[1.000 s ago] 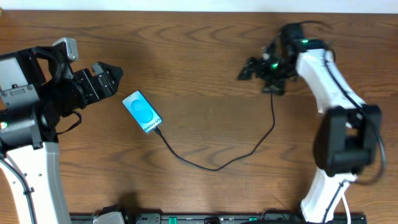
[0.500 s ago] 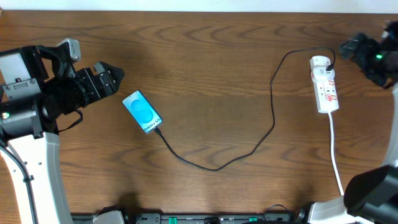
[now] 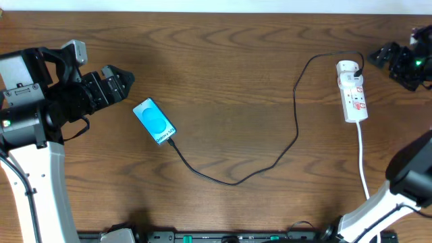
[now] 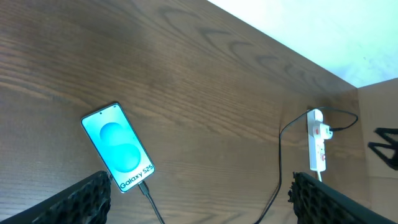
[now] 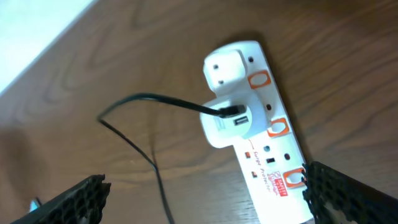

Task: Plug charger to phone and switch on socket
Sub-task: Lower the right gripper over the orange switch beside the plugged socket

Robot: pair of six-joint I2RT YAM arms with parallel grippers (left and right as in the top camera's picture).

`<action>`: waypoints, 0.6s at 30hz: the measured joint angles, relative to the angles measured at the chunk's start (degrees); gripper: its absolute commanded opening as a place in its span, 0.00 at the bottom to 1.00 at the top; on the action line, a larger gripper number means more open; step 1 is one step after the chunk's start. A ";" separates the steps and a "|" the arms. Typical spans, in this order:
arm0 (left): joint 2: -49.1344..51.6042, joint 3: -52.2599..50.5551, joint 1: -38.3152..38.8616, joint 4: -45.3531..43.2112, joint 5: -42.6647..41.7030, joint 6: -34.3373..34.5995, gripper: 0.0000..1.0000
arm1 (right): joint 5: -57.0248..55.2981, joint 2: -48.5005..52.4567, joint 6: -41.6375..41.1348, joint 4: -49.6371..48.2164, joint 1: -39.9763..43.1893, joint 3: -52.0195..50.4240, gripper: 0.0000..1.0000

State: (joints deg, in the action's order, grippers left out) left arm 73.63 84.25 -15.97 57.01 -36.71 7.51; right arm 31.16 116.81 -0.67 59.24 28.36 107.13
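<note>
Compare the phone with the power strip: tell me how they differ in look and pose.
The phone shows a bright cyan screen; the power strip is white with red marks. The phone lies diagonally at the left; the power strip lies nearly straight at the right. The black cable enters the phone's end directly, but meets the power strip through a white adapter. Both lie flat on the wooden table, joined by that cable.

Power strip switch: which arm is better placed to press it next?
Right. The right gripper hovers beside the power strip, its jaws open; the left gripper is far across the table, near the phone.
</note>
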 measured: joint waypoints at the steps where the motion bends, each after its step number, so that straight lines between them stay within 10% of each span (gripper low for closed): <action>1: 0.00 0.00 0.00 0.02 -0.02 0.00 0.92 | -0.26 0.98 0.61 0.39 -0.13 0.22 0.99; 18: 0.17 0.00 0.00 0.02 -0.02 0.00 0.92 | -5.33 9.18 9.14 2.36 -4.20 0.79 0.99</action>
State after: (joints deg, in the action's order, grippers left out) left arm 73.80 84.25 -15.97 57.04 -36.73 7.51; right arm 25.82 125.99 8.47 61.60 24.16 107.92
